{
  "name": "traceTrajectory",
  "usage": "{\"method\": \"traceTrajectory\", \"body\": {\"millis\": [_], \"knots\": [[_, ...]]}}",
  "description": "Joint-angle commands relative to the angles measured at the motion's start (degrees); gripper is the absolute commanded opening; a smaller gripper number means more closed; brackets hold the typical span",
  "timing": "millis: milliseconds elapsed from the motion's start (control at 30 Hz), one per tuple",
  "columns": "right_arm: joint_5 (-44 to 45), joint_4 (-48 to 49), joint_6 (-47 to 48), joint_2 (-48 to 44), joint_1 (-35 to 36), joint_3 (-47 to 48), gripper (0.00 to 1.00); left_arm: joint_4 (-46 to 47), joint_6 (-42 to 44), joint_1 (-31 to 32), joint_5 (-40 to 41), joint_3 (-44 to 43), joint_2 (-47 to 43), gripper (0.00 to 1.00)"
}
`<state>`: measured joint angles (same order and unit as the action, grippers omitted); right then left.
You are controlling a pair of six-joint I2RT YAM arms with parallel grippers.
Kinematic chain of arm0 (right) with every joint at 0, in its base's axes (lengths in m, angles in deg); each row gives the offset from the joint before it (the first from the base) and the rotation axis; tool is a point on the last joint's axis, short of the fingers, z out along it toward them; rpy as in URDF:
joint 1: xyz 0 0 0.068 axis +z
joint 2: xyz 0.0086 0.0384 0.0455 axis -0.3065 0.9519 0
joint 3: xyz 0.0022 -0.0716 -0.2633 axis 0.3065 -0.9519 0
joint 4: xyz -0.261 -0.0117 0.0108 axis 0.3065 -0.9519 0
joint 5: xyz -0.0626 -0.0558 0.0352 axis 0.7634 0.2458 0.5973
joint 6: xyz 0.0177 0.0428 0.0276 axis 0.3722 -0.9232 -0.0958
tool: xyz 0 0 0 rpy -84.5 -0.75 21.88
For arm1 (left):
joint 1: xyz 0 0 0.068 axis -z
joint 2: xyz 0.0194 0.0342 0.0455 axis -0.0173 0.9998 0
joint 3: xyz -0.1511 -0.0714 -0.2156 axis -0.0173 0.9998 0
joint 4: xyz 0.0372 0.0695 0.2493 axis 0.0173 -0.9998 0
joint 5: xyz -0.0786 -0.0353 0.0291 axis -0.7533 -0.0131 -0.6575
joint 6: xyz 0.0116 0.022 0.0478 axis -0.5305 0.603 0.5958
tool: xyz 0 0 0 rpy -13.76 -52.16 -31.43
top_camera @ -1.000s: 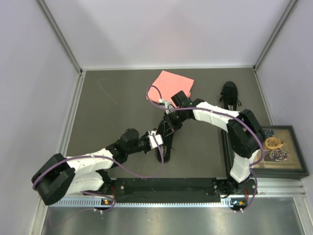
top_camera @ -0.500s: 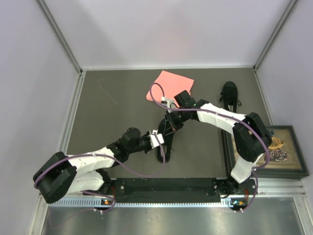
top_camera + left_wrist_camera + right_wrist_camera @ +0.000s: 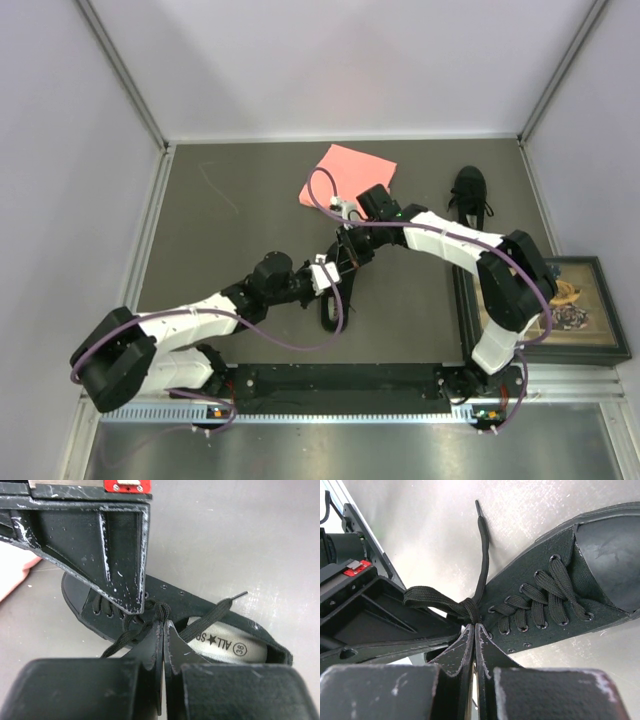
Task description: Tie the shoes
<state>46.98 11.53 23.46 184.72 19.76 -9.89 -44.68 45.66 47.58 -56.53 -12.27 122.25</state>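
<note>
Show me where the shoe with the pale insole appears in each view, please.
Top external: the shoe lies at the centre of the table, nearer than the pink cloth.
Left wrist: across the middle, insole at right.
Right wrist: upper right, toe at the right edge.
Shared landmark: the lace knot, in both wrist views; too small in the top one.

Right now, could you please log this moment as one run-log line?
left gripper: shut on lace | right gripper: shut on lace | near shoe: between grippers, untied | second shoe: far right
</note>
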Motion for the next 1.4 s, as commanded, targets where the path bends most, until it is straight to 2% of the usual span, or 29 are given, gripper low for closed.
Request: {"method": "traceTrajectory", "body": {"millis": [0,667,967,1100,1367], "knots": [[-1.02,2.38,-0.34,-3.14,-0.6,-0.44,0.0,-1.97,-3.67,0.08,0.41,-3.74,2.04,0.0],[-2.42,3.7,-1.48,-3.92,-1.13,-1.85,0.0,-9.45,-11.5,-1.06,7.8,-8.14,7.31,0.0],[-3.83,4.14,-2.63,-3.22,-1.13,-1.85,0.0,-8.57,-12.82,-1.32,5.08,-10.07,6.43,0.0],[-3.13,3.7,-2.36,-2.96,-1.22,-1.41,0.0,-7.87,-12.82,-1.32,1.49,-10.51,5.12,0.0],[-4.0,3.87,-2.8,-2.87,-1.22,-1.67,0.0,-5.67,-14.49,-1.24,3.4,-10.08,6.96,0.0]]}}
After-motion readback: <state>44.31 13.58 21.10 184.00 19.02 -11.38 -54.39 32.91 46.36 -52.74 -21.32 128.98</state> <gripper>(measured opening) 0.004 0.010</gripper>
